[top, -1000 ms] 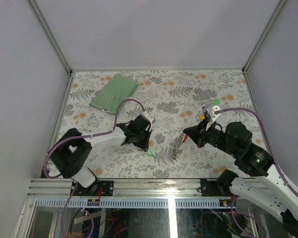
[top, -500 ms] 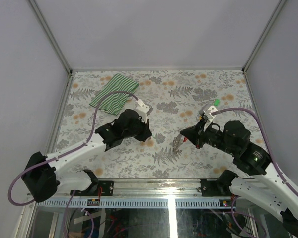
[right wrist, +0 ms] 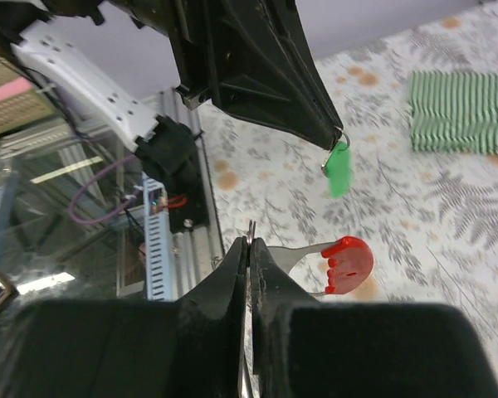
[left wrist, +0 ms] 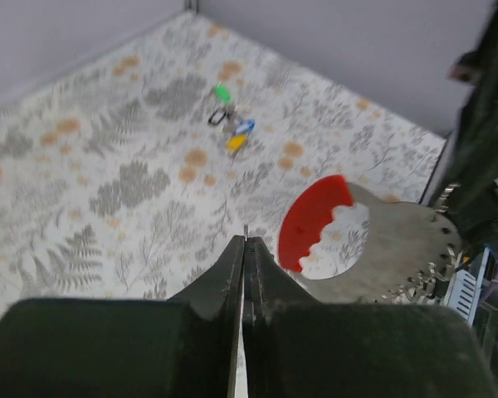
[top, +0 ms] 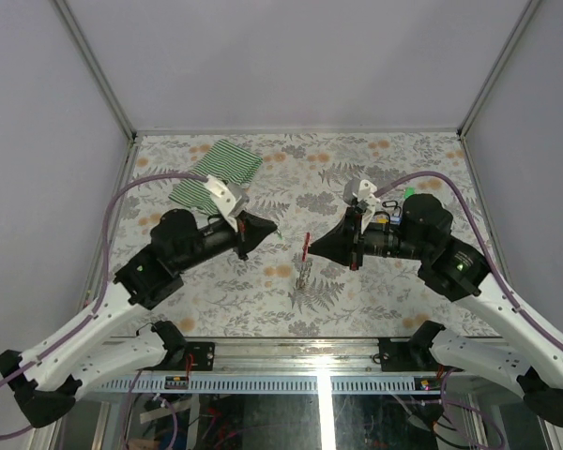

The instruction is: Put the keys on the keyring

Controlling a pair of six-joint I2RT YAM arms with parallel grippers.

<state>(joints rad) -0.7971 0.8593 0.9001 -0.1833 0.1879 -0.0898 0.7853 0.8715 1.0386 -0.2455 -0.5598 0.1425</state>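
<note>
Gap between my two grippers is what I'm watching here. My left gripper (left wrist: 245, 249) is pinching shut on the green-tagged key (right wrist: 339, 168), which is dangling off its tip. My right gripper (right wrist: 249, 245) is clamping the keyring (right wrist: 349, 261), red end poking toward the left one and chain hanging down. Tips are pointing at each other, with the key sitting just left of the ring. Spare keys (left wrist: 228, 128) are lying over by my right arm.
</note>
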